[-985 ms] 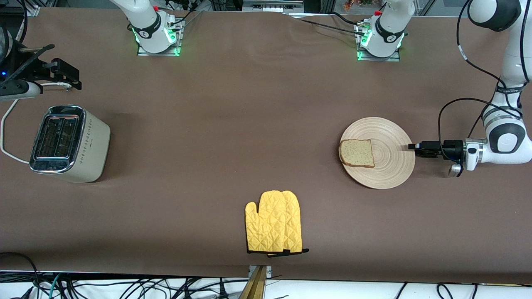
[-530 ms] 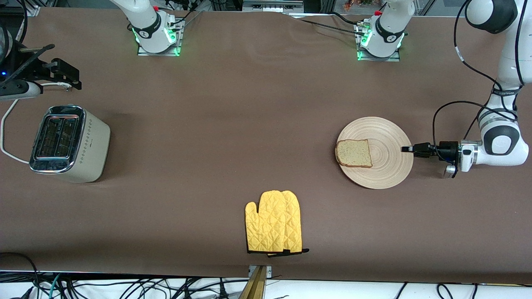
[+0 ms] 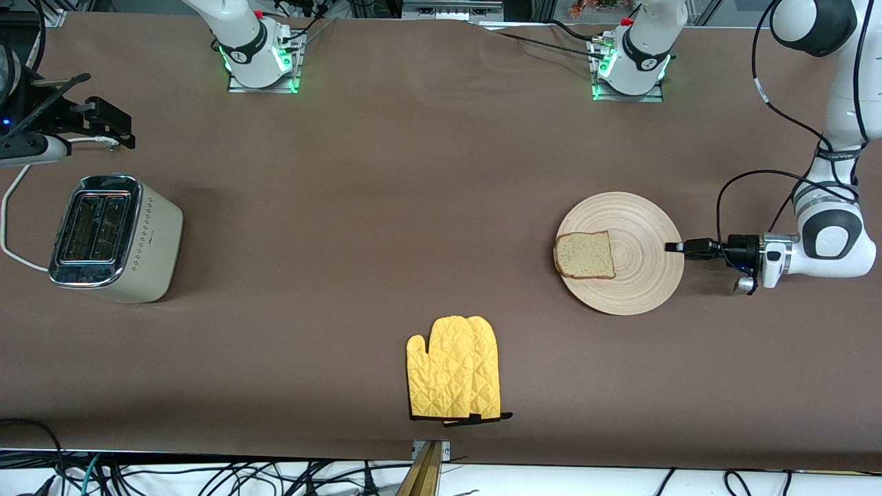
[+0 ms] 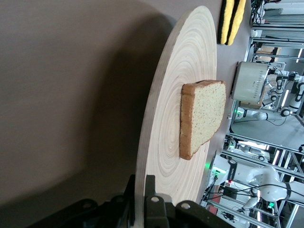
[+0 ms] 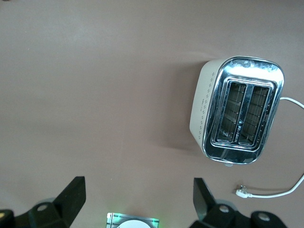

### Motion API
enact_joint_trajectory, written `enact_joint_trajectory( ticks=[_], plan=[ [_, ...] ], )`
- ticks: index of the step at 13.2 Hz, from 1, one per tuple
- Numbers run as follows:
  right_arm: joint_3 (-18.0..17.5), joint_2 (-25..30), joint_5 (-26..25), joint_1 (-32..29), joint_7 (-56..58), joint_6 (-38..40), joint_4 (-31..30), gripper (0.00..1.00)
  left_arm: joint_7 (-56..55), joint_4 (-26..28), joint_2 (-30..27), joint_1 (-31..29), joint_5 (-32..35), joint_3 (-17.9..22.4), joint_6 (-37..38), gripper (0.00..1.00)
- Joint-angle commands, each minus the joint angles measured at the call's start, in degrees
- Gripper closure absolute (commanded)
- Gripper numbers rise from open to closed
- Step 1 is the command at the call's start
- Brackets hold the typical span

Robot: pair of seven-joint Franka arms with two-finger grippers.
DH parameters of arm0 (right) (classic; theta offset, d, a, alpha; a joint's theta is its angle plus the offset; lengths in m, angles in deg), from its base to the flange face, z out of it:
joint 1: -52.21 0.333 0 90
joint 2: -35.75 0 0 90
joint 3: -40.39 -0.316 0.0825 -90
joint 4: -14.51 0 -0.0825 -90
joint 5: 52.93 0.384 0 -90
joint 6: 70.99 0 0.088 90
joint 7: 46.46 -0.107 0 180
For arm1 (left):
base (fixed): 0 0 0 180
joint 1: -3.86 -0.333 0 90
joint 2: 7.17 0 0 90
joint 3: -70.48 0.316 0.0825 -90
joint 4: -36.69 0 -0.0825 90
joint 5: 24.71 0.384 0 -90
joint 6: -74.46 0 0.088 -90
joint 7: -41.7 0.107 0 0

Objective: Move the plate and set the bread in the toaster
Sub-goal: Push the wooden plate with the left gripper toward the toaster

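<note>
Plate [image 3: 637, 275]: round and wooden, with ring lines. It lies at the middle right of the front view, toward the left arm's end of the desk [image 3: 386, 207].
Desk: brown and wide. It carries everything.
Toaster [image 3: 114, 238]: cream, boxy, with a shiny top and two slots. It stands at the middle left of the front view, toward the right arm's end of the desk, well apart from the plate. Its white cord [image 3: 10, 227] curls beside it.
Oven mitt [image 3: 453, 368]: yellow and quilted. It lies flat at the lower middle of the front view, nearer to the front camera than the plate.
Bread [image 3: 585, 254]: one tan slice with a brown crust. It lies flat on the plate, on the part toward the toaster.
Left tool [image 3: 677, 247]: it lies low and sideways at the plate's edge. Its fingers are pinched tight on the rim. In the left wrist view the rim goes right between the dark fingers [image 4: 151, 209].
Right tool [image 5: 137, 199]: it waits high up over the desk near the toaster, at the upper left edge of the front view. Its fingers are spread wide and hold nothing.
</note>
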Motion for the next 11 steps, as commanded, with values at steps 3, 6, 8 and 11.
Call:
enact_joint_trajectory(
  ticks=[3,6,8,11],
  plan=[
    [-0.17,0.46,-0.53,0.03,-0.11,0.65,0.38,0.00,-2.86,-1.04,-2.37,1.55,-2.00,-10.16,1.76,1.00],
    [-0.17,0.46,-0.53,0.03,-0.11,0.66,0.38,0.00,-2.86,-0.59,-2.19,8.12,-4.90,-11.15,-1.93,1.00],
    [-0.17,0.46,-0.53,0.03,-0.11,0.74,0.38,0.00,-2.86,0.63,-2.10,12.96,-8.40,-11.15,-5.35,1.00],
    [-0.17,0.37,-0.53,0.03,-0.11,0.74,0.38,0.00,-2.43,3.61,-1.93,18.86,-12.10,-11.24,-10.79,1.00]
  ],
)
